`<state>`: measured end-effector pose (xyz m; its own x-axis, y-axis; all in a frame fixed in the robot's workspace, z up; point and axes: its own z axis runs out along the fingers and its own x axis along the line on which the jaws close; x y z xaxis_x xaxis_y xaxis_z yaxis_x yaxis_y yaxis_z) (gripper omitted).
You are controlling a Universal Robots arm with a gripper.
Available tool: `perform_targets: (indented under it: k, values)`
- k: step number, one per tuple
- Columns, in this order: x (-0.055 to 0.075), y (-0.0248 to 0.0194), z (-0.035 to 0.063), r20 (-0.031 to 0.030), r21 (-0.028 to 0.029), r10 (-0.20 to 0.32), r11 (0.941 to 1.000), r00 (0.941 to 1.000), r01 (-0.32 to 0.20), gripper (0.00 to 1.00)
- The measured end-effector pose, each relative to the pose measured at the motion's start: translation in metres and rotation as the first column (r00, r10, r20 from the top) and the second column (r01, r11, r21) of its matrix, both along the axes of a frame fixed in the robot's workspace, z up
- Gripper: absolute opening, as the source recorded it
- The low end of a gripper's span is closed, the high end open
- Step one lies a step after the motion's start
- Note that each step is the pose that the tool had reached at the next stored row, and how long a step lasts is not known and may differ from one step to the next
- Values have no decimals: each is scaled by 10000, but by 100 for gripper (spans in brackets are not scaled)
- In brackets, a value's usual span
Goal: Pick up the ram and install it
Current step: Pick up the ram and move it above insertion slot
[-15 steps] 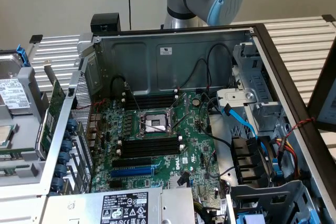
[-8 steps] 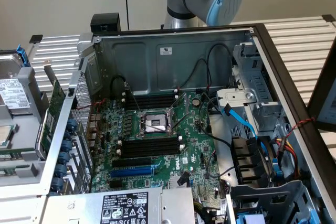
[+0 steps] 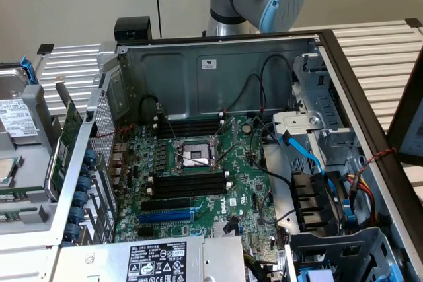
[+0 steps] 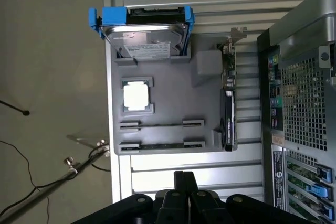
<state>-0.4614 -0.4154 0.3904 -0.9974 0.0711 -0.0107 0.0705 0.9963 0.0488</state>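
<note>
The ram (image 4: 161, 145) stands on edge as a thin dark strip between two grey holders of the grey parts tray (image 4: 173, 90). A second thin strip (image 4: 161, 125) sits in the holders beside it. My gripper (image 4: 184, 174) hangs high over the slatted table just off the tray's edge nearest the ram. It is apart from the ram, with its black fingers (image 4: 179, 178) shut together and nothing between them. In the exterior view the open computer case shows the motherboard with long black empty memory slots (image 3: 188, 183) on either side of the processor socket (image 3: 195, 156).
The tray also carries a hard drive in a blue caddy (image 4: 143, 32), a processor chip (image 4: 136, 97) and a green card with a metal bracket (image 4: 229, 95). The case's rear panel (image 4: 299, 108) rises beside the tray. Cables (image 3: 310, 156) and drive bays crowd the case at the exterior view's right.
</note>
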Motion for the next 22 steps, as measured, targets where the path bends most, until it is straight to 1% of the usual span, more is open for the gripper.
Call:
perform_targets:
  k: [3, 6, 8, 11, 14, 16, 19, 22]
  values:
    - [-7, 0, 0, 0, 1, 39, 10000, 10000, -39, 11]
    - [-9, 1, -3, 0, 0, 585, 9983, 9983, -585, 11]
    - [-8, 0, -5, 1, 0, 934, 9956, 9956, -934, 11]
    - [-8, 0, -8, 0, 0, 1486, 9889, 9889, -1486, 11]
    - [-8, 0, -15, 0, 0, 2011, 9796, 9796, -2011, 11]
    - [-8, 0, -21, 1, 0, 2368, 9716, 9716, -2368, 11]
    - [-8, 0, -31, -1, 0, 2893, 9572, 9572, -2893, 11]
    - [-8, 0, -43, -1, 0, 3420, 9397, 9397, -3420, 11]
